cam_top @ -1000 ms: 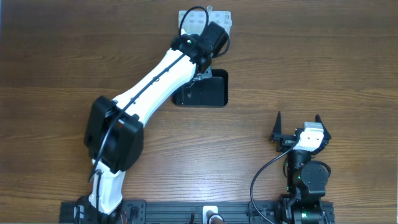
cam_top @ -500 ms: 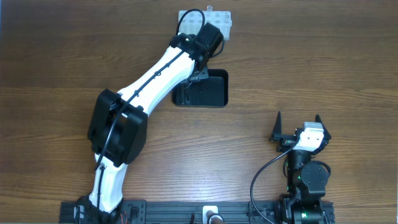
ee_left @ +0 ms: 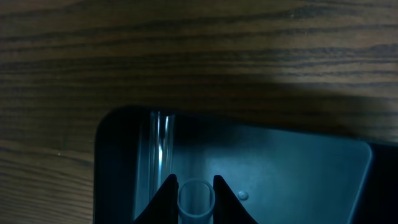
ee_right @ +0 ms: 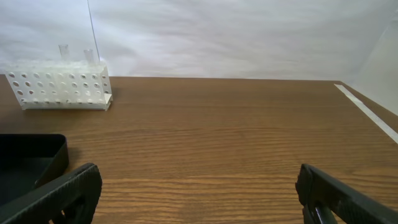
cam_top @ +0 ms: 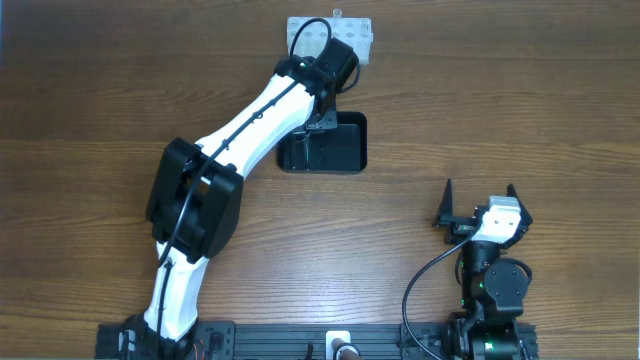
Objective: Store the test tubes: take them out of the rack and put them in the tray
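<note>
The black tray (cam_top: pixel 346 147) lies on the wooden table just in front of the white test tube rack (cam_top: pixel 357 42). My left gripper (cam_top: pixel 318 119) hangs over the tray's left part. In the left wrist view, the left gripper (ee_left: pixel 196 182) is shut on a clear test tube (ee_left: pixel 196 199) whose open end faces the camera. Another clear tube (ee_left: pixel 163 142) lies inside the tray (ee_left: pixel 292 168) along its wall. The rack (ee_right: pixel 60 91) holds two upright tubes (ee_right: pixel 88 55). My right gripper (cam_top: pixel 480 192) stands open near its base, far from the tray.
Bare wood surrounds the tray and the rack. A white wall stands behind the table's far edge. A pale strip (ee_right: pixel 367 115) runs along the table's right side.
The left arm's elbow has swung up and to the right, while its gripper stayed over the tray with the tube. The right arm has not moved.
</note>
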You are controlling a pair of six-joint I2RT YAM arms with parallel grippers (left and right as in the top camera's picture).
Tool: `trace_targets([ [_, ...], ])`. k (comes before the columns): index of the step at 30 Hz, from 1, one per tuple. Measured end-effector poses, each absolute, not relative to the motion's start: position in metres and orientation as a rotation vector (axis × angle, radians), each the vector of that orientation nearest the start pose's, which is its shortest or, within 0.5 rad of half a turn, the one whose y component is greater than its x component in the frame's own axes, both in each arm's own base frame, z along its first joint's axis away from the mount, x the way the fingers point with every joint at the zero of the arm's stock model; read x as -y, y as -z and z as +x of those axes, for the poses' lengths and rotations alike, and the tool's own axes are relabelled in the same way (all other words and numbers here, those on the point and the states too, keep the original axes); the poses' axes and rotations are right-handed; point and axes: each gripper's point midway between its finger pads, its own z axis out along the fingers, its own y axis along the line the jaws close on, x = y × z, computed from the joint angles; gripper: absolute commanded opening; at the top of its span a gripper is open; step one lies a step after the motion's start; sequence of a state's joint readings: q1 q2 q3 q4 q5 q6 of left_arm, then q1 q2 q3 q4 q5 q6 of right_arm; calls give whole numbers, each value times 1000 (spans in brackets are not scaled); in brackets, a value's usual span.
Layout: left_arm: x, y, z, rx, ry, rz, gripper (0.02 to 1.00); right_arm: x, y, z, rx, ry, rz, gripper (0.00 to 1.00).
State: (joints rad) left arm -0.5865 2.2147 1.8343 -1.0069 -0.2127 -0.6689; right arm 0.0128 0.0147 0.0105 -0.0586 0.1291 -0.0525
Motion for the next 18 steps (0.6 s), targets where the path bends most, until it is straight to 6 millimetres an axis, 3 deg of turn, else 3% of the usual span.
trace_targets([
  [5, 231, -38, 414, -2883, -115, -116, 207, 19, -161, 246, -1634, 136, 46, 989],
  [12, 235, -32, 420, -2864, -105, -102, 395, 19, -161, 246, -1634, 136, 46, 991],
  [15, 234, -36, 424, -2842, -107, -103, 452, 19, -161, 246, -1634, 136, 46, 993],
  [18, 233, -60, 430, -2779, -91, -108, 551, 19, -161, 246, -1634, 136, 46, 993],
])
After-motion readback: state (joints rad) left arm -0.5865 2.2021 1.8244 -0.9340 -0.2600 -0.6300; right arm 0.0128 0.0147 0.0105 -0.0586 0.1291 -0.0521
